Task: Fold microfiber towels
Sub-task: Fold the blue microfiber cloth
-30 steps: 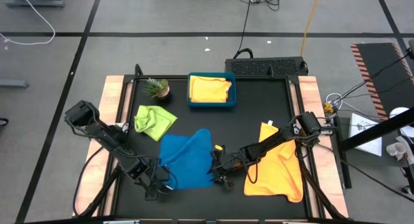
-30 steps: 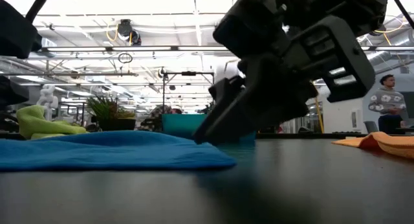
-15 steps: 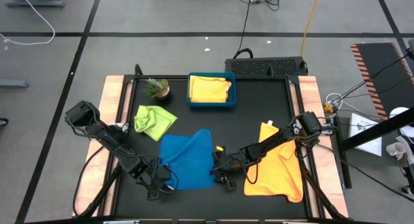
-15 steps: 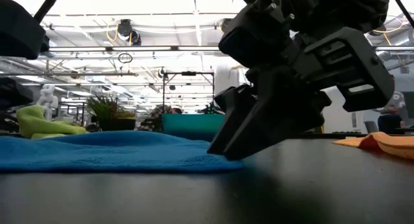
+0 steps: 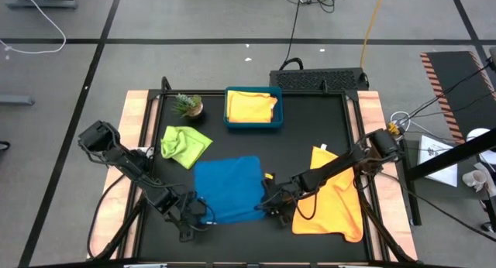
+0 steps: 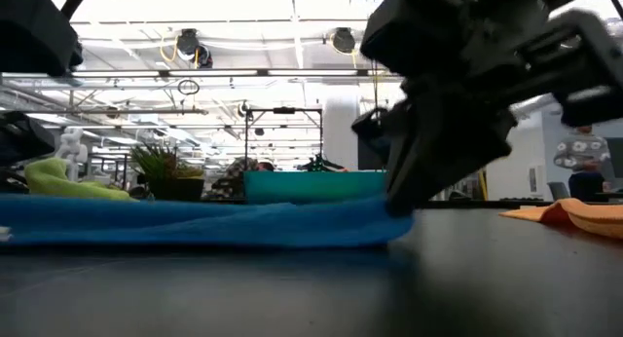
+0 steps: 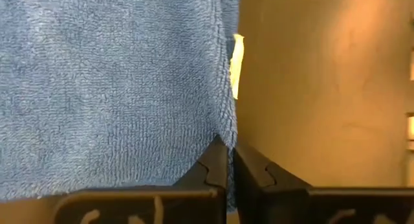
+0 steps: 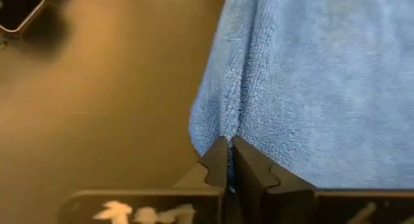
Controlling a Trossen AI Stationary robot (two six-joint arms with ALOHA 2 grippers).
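A blue towel (image 5: 229, 190) lies spread flat on the black table (image 5: 310, 128), near the front. My left gripper (image 5: 200, 214) is shut on its near left corner. My right gripper (image 5: 271, 207) is shut on its near right corner. A lime green towel (image 5: 184, 144) lies crumpled at the far left. An orange towel (image 5: 335, 200) lies at the right, under my right arm. A yellow towel (image 5: 251, 105) lies in the teal tray (image 5: 229, 119). My left gripper pinches the blue towel's near left corner (image 7: 220, 130) between its two fingers, low over the table. The rest of the towel lies flat beyond the fingers. My right gripper pinches the towel's near right corner (image 8: 220, 130) between its two fingers, coming slanting down from the table's right. The corner (image 6: 389, 220) is barely off the table, and a small fold of cloth runs up from the fingers.
A small potted plant (image 5: 188, 105) stands at the far left corner, next to the tray. Bare black table lies between the blue towel and the tray, and to the right of the tray.
My right gripper has shut on the blue towel's near right corner and gone toward the table's right edge. The towel's right part, bunched and pointed a second ago, is now spread out into a flat rectangle. Its left corner has stayed with my left gripper.
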